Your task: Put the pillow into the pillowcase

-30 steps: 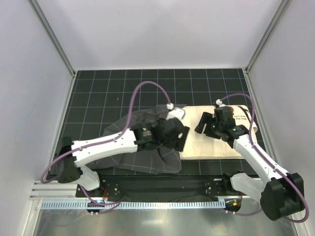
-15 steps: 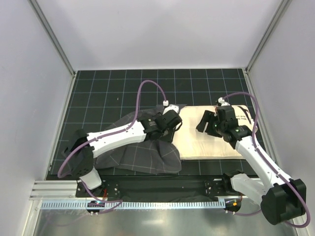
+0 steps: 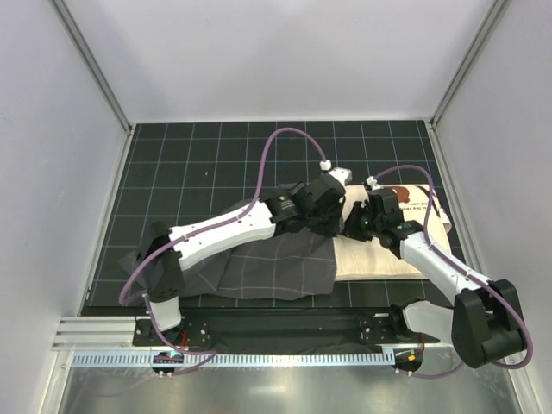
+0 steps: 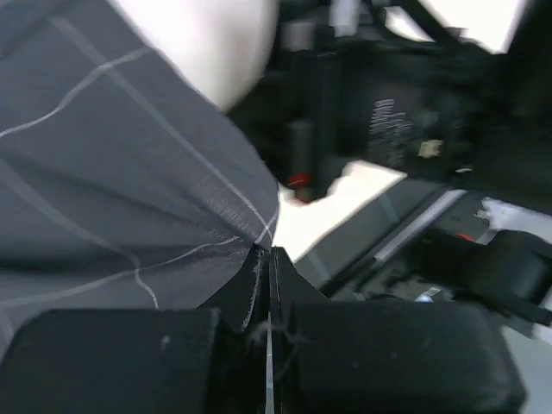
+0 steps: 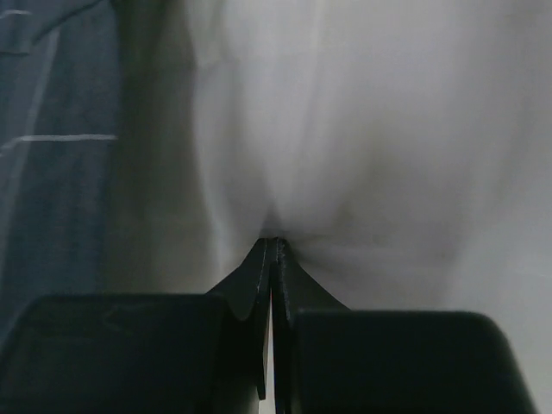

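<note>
Left gripper [image 4: 267, 259] — jaws fully together, nipping a fold at the edge of the grey windowpane-check pillowcase [image 4: 103, 181]; the cloth puckers toward the tips.

Right gripper [image 5: 272, 250] — jaws likewise together, pinching a tuck of the cream pillow [image 5: 388, 129], with the case's grey cloth just beside it on the left.

Handling note — the step looks like drawing the case's mouth over the pillow's near end. It probably goes best if the left pinch holds one layer of hem only, so the mouth gapes, while the right steadies the pillow against being dragged along. The two wrists are very close, so a collision is the risk.

Views — the wrist cameras alone show both pinches; from above the wrists hide them. Only the top view shows the layout: pillowcase spread left on the black gridded table [image 3: 190, 164], pillow mostly bare to the right, lettering at its far end.
</note>
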